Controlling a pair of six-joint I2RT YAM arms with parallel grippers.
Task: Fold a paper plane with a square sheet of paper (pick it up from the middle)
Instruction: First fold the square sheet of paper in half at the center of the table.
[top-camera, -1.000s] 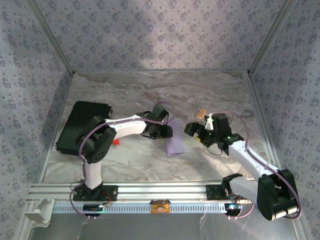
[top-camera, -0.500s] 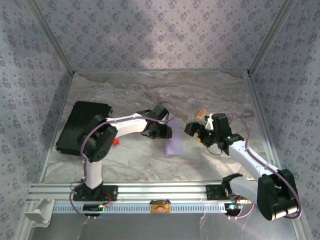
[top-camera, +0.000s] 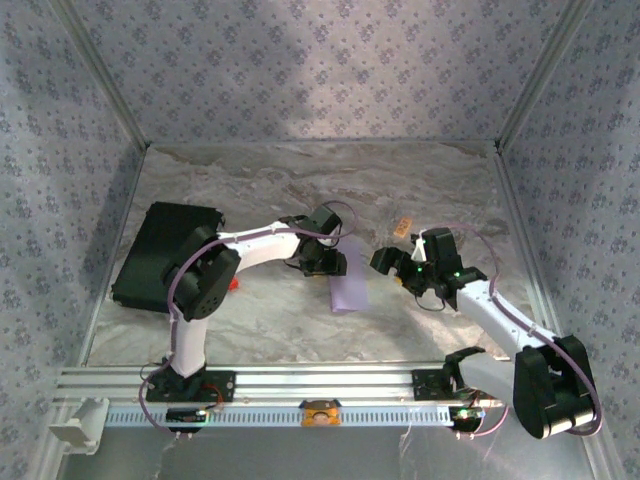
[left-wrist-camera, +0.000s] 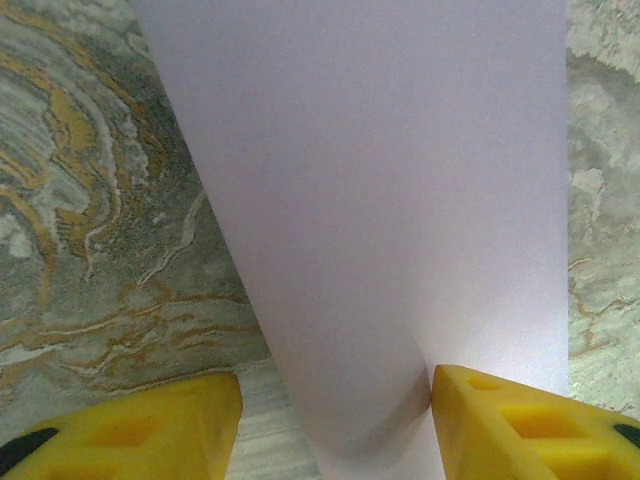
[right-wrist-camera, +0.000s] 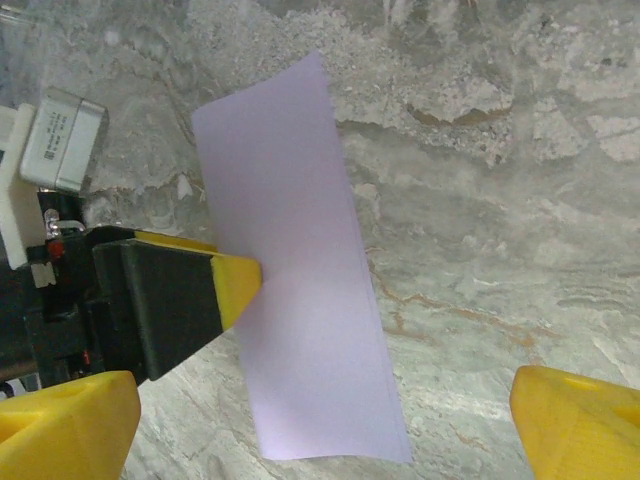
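Observation:
The square sheet of paper (top-camera: 348, 287) is pale lavender and lies folded double as a narrow strip on the marble table; no dart shape shows. My left gripper (top-camera: 334, 262) stands at the middle of the strip's left edge. In the left wrist view the sheet (left-wrist-camera: 380, 180) curves up between the open yellow fingers of the left gripper (left-wrist-camera: 335, 405). It touches the right finger (left-wrist-camera: 500, 420) and stays apart from the other. My right gripper (top-camera: 385, 262) hangs open to the right of the strip. Its wrist view shows the sheet (right-wrist-camera: 300, 300) flat, with a left fingertip (right-wrist-camera: 235, 280) on its edge.
A black rectangular pad (top-camera: 165, 255) lies at the left. A small red object (top-camera: 233, 284) sits by the left arm, and a small tan block (top-camera: 403, 227) lies behind the right gripper. Patterned walls close in three sides. An aluminium rail (top-camera: 320, 380) runs along the near edge.
The left wrist has turned slightly at the strip's left edge. The right gripper has drifted a little to the right. The strip has barely moved.

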